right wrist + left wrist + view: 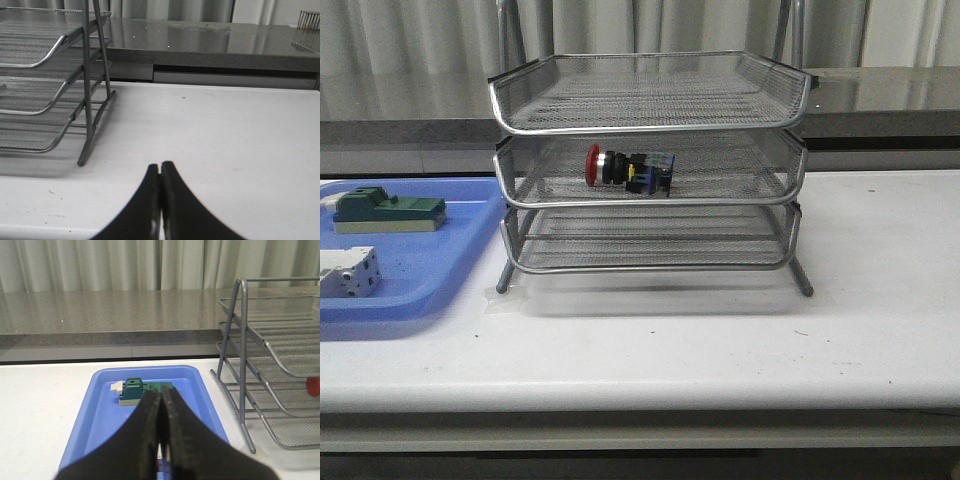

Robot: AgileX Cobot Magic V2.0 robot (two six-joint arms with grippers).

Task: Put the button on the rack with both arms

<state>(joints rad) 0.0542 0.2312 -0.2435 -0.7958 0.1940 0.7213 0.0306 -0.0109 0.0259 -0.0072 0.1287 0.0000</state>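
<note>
The button [628, 170] lies on its side on the middle tier of the silver wire rack [650, 205], red head to the left; its red head also shows in the left wrist view [313, 386]. The rack stands at the table's centre back and shows in the left wrist view [272, 365] and the right wrist view [45, 85]. No arm shows in the front view. My left gripper [161, 396] is shut and empty above the blue tray [100, 410]. My right gripper [160, 166] is shut and empty over the bare table, right of the rack.
The blue tray [420, 270] sits at the left and holds a green block on a beige base [388, 212] and a white terminal block [348, 272]. A grey counter ledge [880, 100] runs behind the white table [720, 340].
</note>
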